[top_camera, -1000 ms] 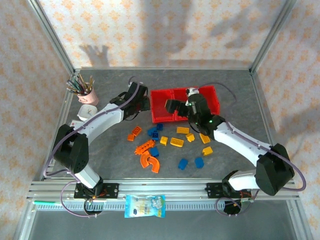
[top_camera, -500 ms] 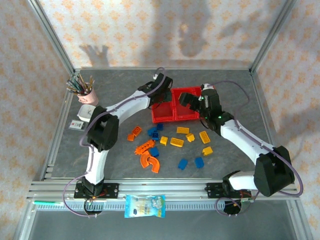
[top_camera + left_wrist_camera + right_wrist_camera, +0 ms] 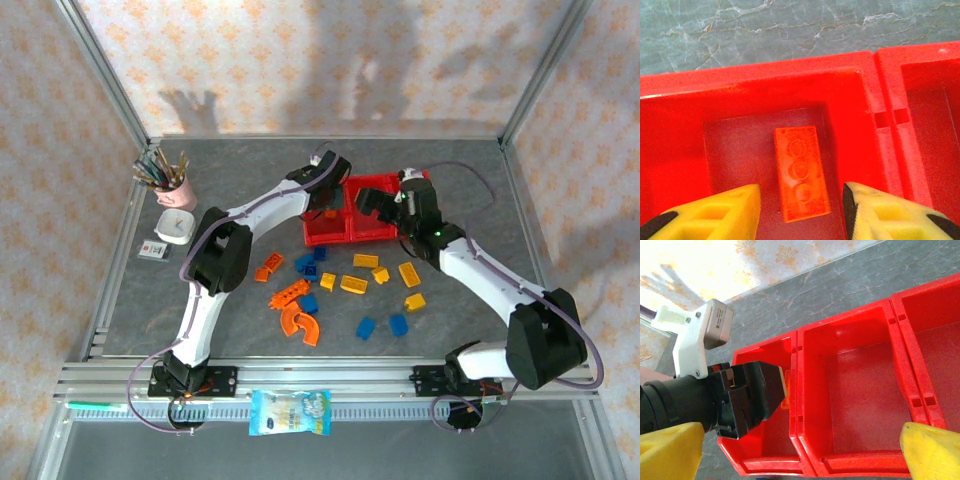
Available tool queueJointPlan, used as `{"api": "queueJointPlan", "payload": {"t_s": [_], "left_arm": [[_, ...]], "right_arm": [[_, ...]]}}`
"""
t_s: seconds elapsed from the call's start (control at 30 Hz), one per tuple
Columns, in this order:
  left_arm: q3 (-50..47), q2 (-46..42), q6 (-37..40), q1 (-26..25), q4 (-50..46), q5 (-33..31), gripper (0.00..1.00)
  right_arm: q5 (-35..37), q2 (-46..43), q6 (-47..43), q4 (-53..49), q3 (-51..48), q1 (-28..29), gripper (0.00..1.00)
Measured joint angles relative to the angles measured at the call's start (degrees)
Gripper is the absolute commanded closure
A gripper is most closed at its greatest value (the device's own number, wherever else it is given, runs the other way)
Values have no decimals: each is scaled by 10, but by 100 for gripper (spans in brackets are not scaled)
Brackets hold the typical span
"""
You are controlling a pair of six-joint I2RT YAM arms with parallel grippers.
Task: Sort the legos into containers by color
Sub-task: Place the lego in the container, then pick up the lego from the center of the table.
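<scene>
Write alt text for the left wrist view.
An orange lego brick lies flat, hollow underside up, on the floor of a red bin compartment, between the open yellow fingers of the left gripper. A second compartment adjoins on the right; grey marbled table lies beyond.

No readable text, print on the blue packet (image 3: 290, 412) too small, card (image 3: 153, 250) markings blurred

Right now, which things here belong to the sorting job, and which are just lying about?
Job: loose bricks, orange brick in a bin, red bins.
Lying about: pink pencil cup, white object, small card, snack packet.
</scene>
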Motion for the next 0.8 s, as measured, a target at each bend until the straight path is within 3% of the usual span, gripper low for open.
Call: {"api": "queueJointPlan", "payload": {"t_s": [0.27, 0.6, 0.8], "left_arm": [[-21, -29, 1, 0, -8, 3, 48], [-212, -288, 5, 0, 26, -11, 44], [-356, -390, 4, 2, 40, -43, 39]], "right_arm": [[-25, 1, -14, -20, 16, 2, 0], [-45, 13, -24, -39, 36, 76, 0], [-46, 25, -12, -37, 33, 131, 0]]}}
